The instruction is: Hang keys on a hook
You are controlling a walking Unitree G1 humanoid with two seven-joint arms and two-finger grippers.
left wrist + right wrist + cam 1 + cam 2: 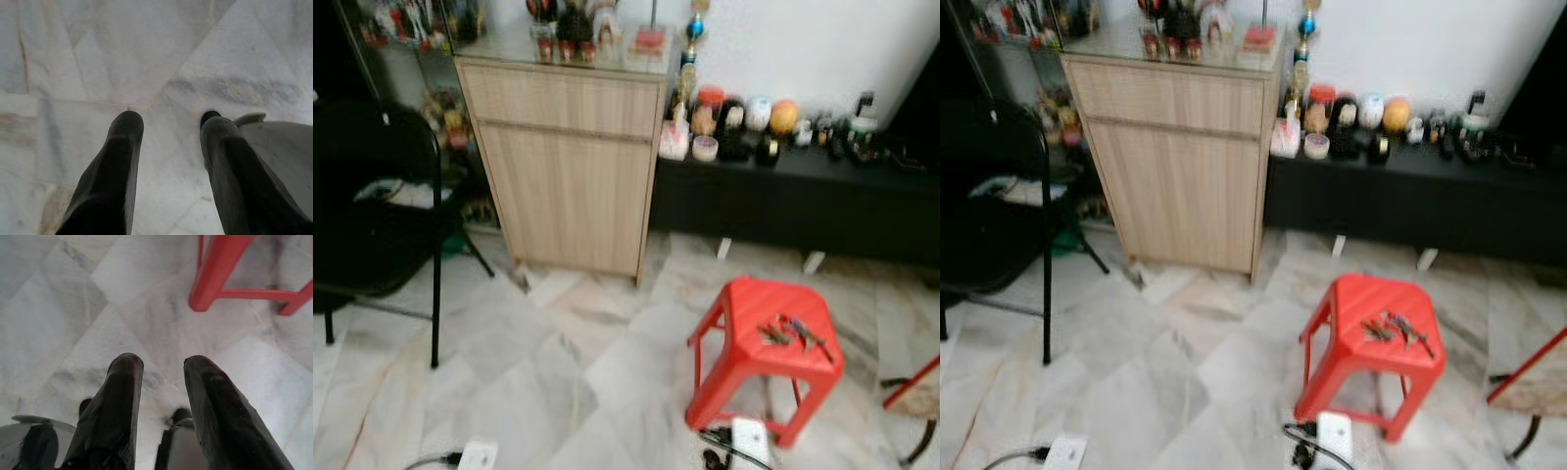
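On the far left of the room we see a black chair [367,211], then a wooden cabinet [570,171] against the wall, a low dark shelf [803,201] crowded with jars, and at the right a red stool [766,354] on the marble floor [558,382]. The keys [793,333] lie on the stool's seat, toward its right edge and reaching close to the near edge. We judge the task is at its very start: the keys are not yet picked up, and we cannot make out any hook from where we stand.

Our left gripper [168,132] hangs over bare floor, its fingers moderately apart and holding nothing. Our right gripper [163,364] also points at the floor, fingers a little apart and empty, with a leg of the stool just ahead of it.

Next we would need to step closer to the stool, bend, and bring the right gripper down over the keys, spread enough to straddle the bunch
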